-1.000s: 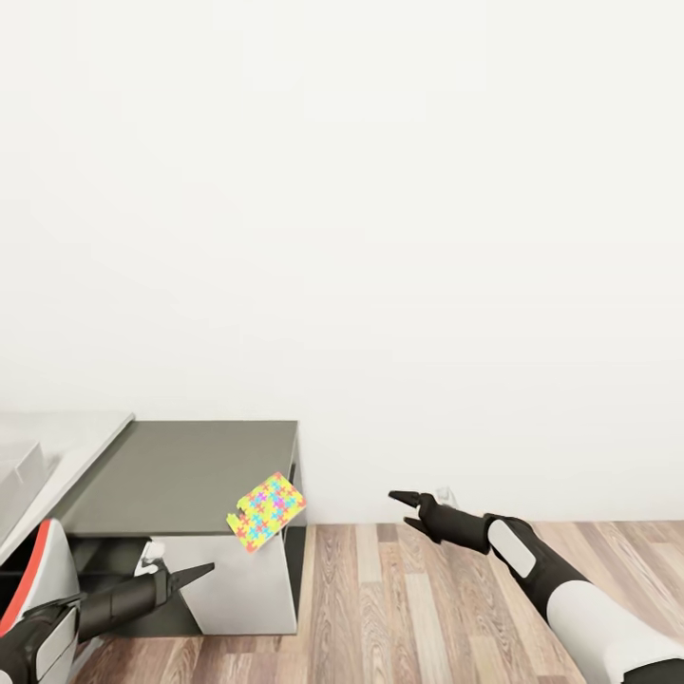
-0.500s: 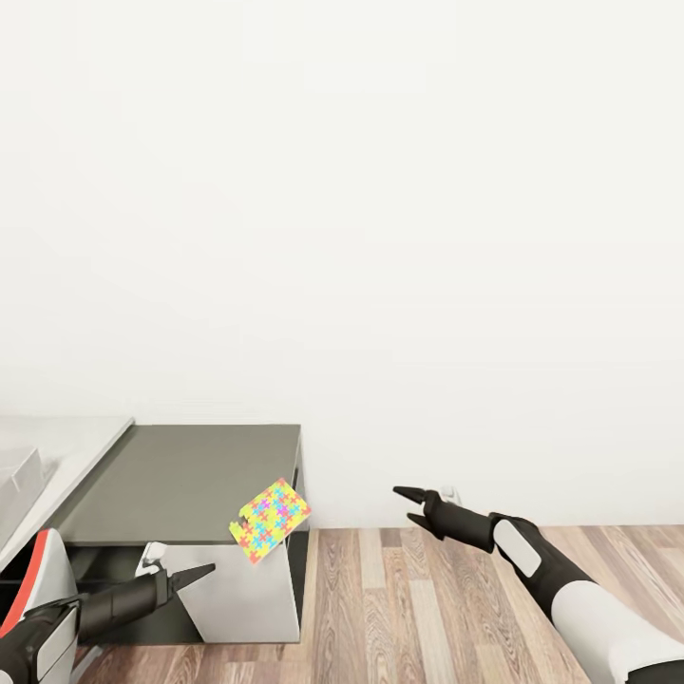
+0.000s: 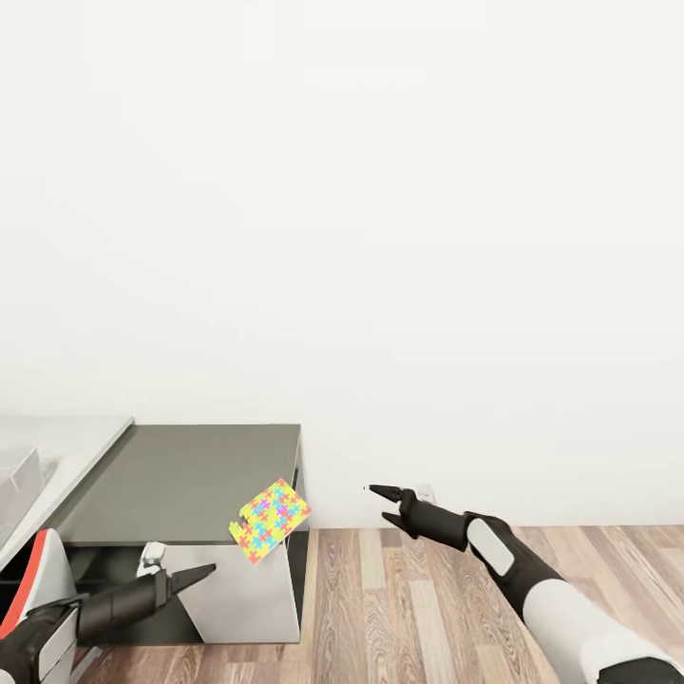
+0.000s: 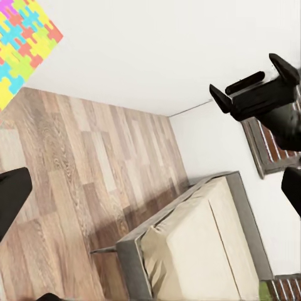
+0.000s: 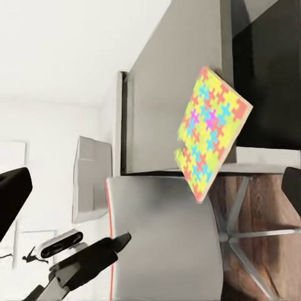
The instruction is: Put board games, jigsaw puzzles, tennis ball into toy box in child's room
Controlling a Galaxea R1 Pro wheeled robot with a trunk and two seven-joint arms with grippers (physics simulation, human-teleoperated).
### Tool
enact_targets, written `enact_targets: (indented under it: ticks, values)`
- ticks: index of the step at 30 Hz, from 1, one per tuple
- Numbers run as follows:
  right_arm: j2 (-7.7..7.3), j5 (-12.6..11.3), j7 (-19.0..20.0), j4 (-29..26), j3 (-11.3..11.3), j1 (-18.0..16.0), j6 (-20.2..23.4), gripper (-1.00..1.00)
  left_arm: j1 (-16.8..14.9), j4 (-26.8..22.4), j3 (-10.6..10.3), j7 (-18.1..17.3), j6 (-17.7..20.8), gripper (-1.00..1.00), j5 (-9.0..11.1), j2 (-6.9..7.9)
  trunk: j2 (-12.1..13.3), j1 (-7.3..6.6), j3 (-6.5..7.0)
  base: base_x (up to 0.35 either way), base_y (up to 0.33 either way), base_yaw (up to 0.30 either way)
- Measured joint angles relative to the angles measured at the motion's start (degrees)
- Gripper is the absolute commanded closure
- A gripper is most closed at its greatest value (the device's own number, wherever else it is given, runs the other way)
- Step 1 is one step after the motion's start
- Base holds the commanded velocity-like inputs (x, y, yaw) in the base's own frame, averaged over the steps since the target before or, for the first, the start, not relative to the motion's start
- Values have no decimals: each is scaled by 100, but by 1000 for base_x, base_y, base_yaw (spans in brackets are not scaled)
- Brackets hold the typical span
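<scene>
The dark counter (image 3: 180,475) is carrying a jigsaw puzzle (image 3: 271,518) that is overhanging its near right corner. Thin, light and stiff-looking, it probably wants pinching at that overhanging edge. Both the right gripper (image 3: 377,503) and the left gripper (image 3: 195,574) are hanging open, holding nothing, apart from it.

One jigsaw puzzle (image 3: 271,519), one table (image 3: 180,475), two grippers, one bed (image 4: 207,251).

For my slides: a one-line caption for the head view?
Open right gripper reaching toward a colourful jigsaw puzzle overhanging the grey table corner.
</scene>
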Motion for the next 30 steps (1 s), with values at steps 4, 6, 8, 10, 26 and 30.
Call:
enact_targets:
  ticks: [4, 6, 8, 10, 26, 30]
  values:
    - [305, 40, -52, -3, 1, -8, -9, -100, 7, 18, -130, -221, 50, -100, -22, -43, 0, 0, 0, 0, 0, 0]
    - [365, 40, -67, -4, 9, -9, -10, -100, 8, 23, -177, -254, 53, -100, -19, -47, 0, 0, 0, 0, 0, 0]
    - [394, 28, -82, -6, 23, -9, -9, -100, 9, 28, -210, -283, 59, -100, -13, -54, 0, 0, 0, 0, 0, 0]
    - [394, 16, -58, -6, 15, -10, -1, -100, 9, 23, -225, -306, 69, -100, -6, -66, -38, 22, -17, 0, 0, 0]
    - [373, -2, -24, -5, -17, 1, -69, -100, 2, 7, -231, -707, 176, -100, -1, -134, -682, 374, -306, 0, 0, 0]
    - [370, 2, -52, 1, -70, 6, -170, -100, 3, 3, -230, -716, 177, -100, -2, -144, -843, 462, -379, 0, 0, 0]
